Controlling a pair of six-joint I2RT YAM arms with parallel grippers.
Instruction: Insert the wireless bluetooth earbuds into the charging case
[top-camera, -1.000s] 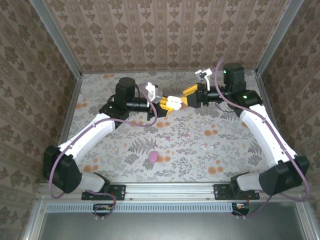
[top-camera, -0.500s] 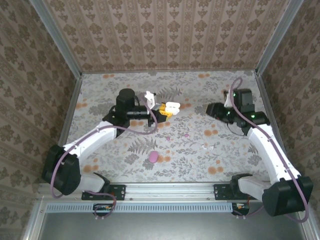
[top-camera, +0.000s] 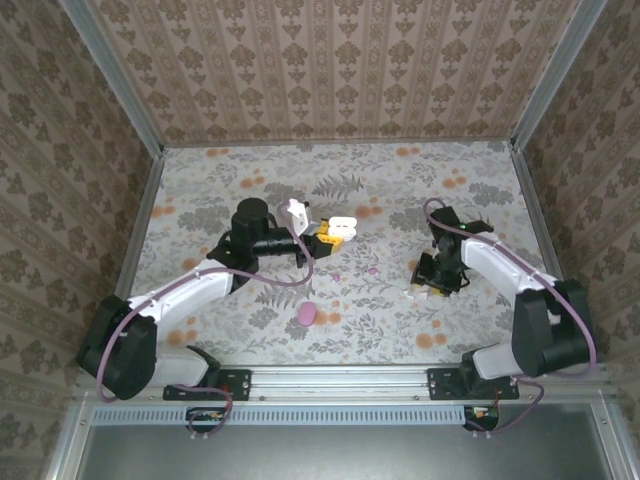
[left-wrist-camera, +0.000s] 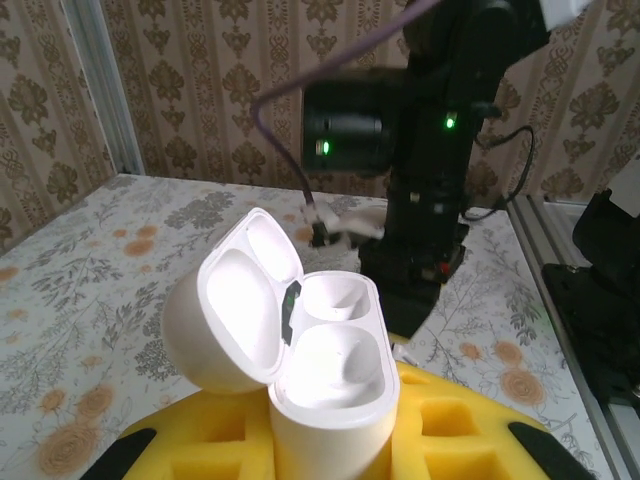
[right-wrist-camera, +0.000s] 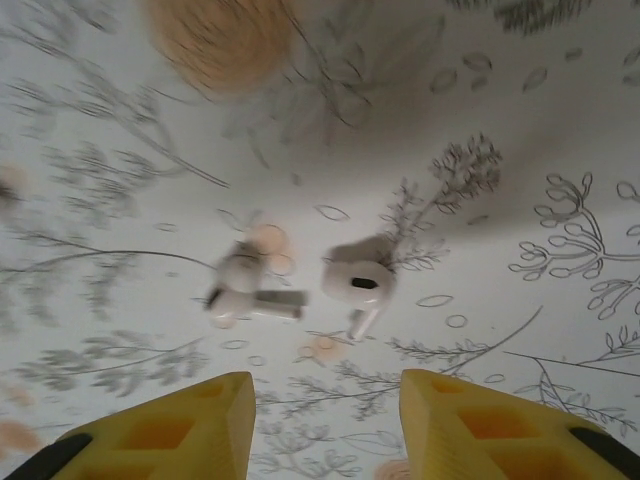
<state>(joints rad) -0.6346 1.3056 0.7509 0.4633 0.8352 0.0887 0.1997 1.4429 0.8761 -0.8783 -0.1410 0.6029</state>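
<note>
Hovering spread over earbuds (right-wrist-camera: 358, 283) — right pincer (right-wrist-camera: 325, 388), well inside table (top-camera: 200, 190) edges.

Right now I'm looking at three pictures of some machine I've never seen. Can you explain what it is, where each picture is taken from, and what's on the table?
These are two robot arms bolted to a flower-patterned table. The overhead picture looks down from behind them. The other two come from a camera on each wrist. The left arm grips an open white charging case in its yellow jaws, and both wells look empty. The right arm hangs with its jaws open just above two white earbuds lying on the table. Also lying there are a pink oval object and two tiny pink buds.
</note>
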